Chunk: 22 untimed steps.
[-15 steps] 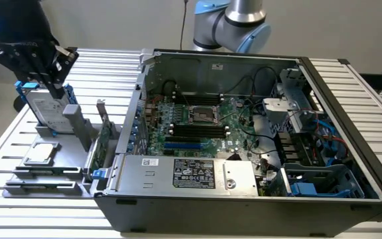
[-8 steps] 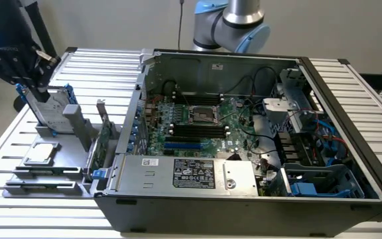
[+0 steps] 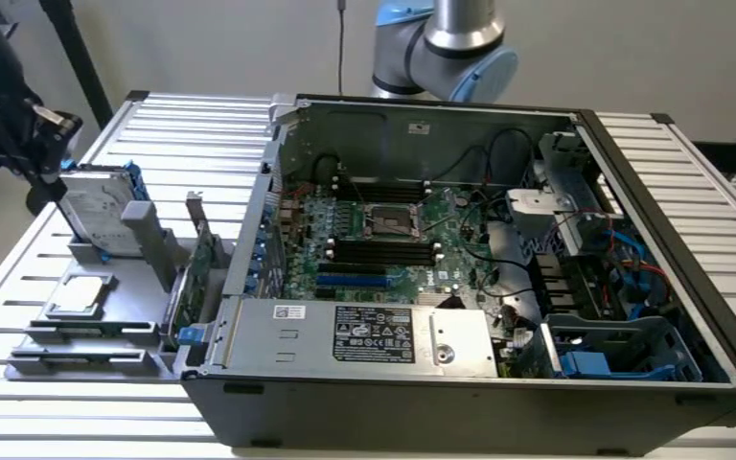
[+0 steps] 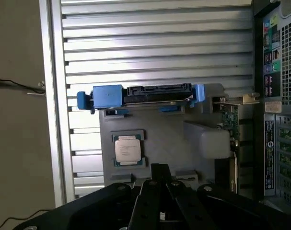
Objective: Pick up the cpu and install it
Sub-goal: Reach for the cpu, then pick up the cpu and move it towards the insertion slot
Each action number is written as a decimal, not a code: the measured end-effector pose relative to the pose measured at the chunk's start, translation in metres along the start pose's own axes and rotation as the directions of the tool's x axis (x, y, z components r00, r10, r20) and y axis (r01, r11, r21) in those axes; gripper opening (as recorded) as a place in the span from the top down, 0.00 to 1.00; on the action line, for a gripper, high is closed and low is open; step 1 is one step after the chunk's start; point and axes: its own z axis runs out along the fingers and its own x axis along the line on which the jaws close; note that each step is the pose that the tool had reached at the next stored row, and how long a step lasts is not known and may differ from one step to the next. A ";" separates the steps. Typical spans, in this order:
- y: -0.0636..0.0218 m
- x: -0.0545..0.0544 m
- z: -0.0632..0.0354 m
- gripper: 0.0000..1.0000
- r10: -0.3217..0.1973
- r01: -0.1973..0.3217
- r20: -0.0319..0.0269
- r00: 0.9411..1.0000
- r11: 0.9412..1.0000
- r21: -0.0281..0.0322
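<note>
The small, flat, square silver-topped cpu (image 4: 127, 149) lies face up in a shallow recess of the grey plastic holder (image 4: 174, 129). The recess probably keeps it from sliding. The holder sits near the slatted metal desk's (image 3: 189, 125) edge at the exterior view's left. The black claw (image 4: 159, 170) hovers near it, pressed together and empty.

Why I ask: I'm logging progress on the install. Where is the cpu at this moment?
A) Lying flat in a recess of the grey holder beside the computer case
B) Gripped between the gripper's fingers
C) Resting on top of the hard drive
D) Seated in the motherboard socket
A: the cpu lies flat in its recess on the grey holder outside the computer case, and the motherboard socket looks empty.
</note>
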 end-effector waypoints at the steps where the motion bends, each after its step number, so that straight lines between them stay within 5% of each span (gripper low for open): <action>1: 0.0006 0.005 0.0015 0.89 0.000 0.000 0.000 1.000 1.000 0.000; 7: 0.0071 0.032 0.0068 0.89 0.000 0.000 0.000 1.000 1.000 0.000; 22: 0.0078 0.033 0.0069 0.89 -0.001 0.001 0.000 1.000 1.000 0.001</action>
